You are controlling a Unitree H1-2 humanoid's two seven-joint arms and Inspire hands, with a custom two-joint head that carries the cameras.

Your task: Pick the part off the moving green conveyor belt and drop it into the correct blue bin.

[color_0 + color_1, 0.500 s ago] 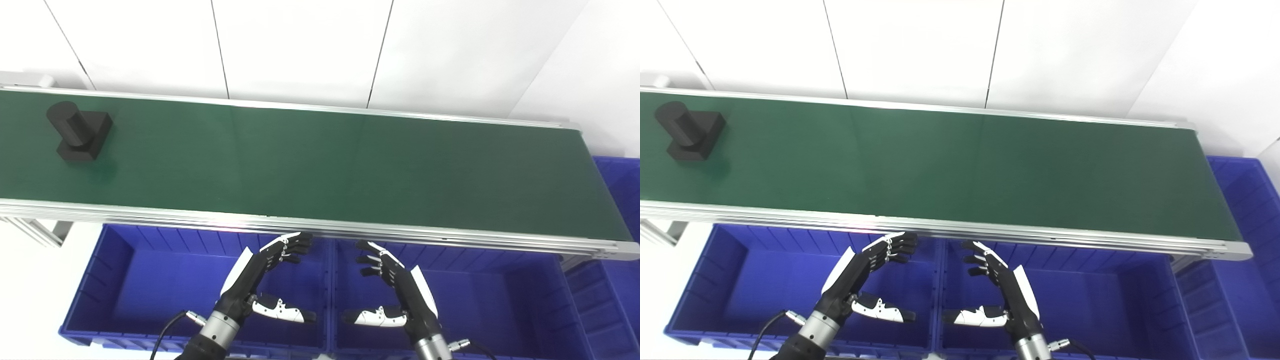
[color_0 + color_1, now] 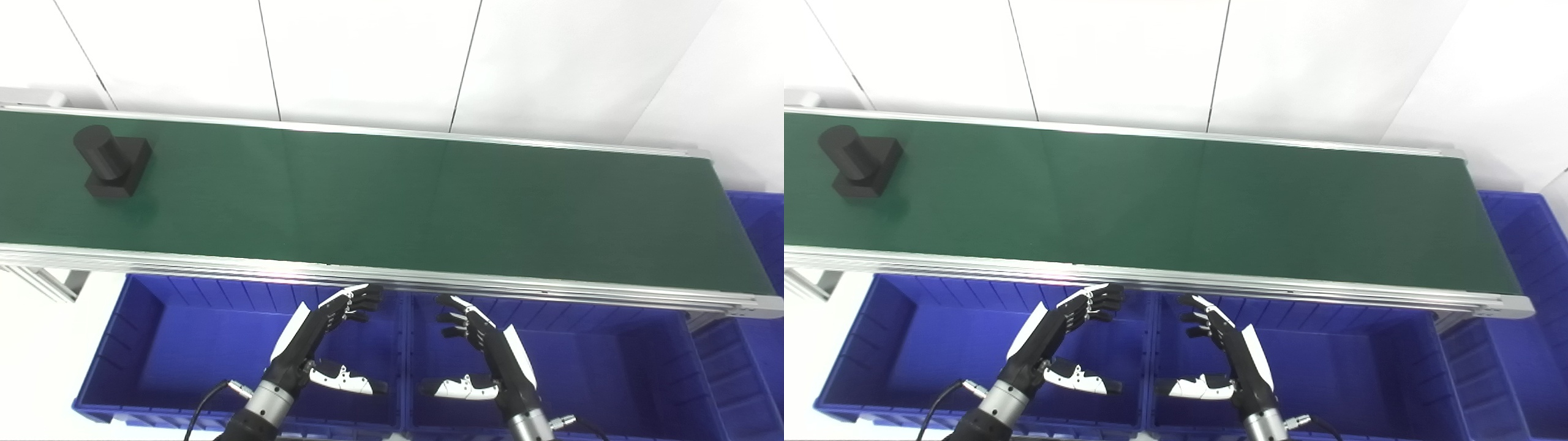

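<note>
Belt's left end runs off-frame, and a third blue bin (image 2: pixel 762 245) at far right is cut by the edge, so contents there can't be judged. Near walls of the two front bins drop below the frame; both forearms are cropped at the bottom too. Part's underside and far face not visible.

Black part (image 2: pixel 113 162): matte, square block base w/ a thick round cylinder standing up from it, leaning toward camera-left in perspective. It sits on the green conveyor belt (image 2: pixel 429 202) near the far-left end, closer to the rear rail than the front one, well apart from both hands.

Below the belt's front rail, two blue bins side by side: left bin (image 2: pixel 153 318) and right bin (image 2: pixel 612 343), ribbed walls, floors bare as far as seen.

Left hand (image 2: pixel 324 343) hangs over the left bin near the shared divider, fingers spread and lightly curled, thumb out, holding nothing. Right hand (image 2: pixel 484 355) mirrors it over the right bin, also spread wide and empty. Palms face each other, fingertips just under the front rail.
</note>
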